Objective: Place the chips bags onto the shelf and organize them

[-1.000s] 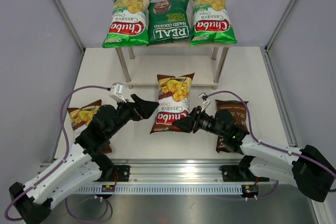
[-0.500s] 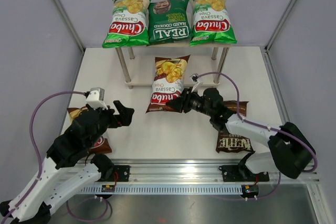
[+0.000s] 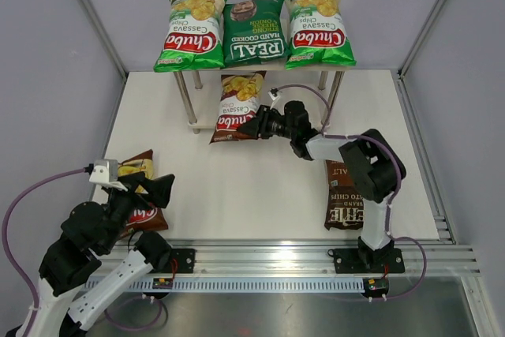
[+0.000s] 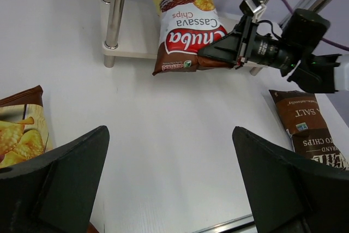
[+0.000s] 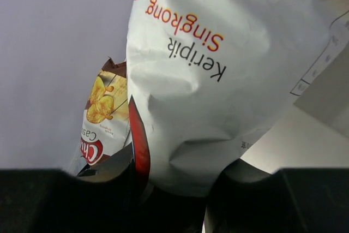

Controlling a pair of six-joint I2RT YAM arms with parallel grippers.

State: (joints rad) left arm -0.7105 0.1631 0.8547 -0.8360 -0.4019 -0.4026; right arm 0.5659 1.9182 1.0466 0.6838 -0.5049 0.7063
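- Top view: a light-green bag [image 3: 189, 31], a dark-green bag [image 3: 254, 31] and another light-green bag [image 3: 318, 28] lie side by side on the shelf's [image 3: 334, 99] top board.
- The right hand [image 3: 254, 125] pinches the bottom edge of a brown bag [image 3: 235, 104], whose far end sits over the lower board.
- The left hand [image 3: 158, 189] hangs spread above a second brown bag [image 3: 136, 167] on the desk [image 3: 237, 195]. A dark-brown bag [image 3: 345, 209] lies to the right.
- Left wrist view: the left hand [image 4: 170, 135] is wide apart and empty.
- Right wrist view: the right hand [image 5: 174, 181] clamps the brown bag's [image 5: 218, 80] crumpled white back.
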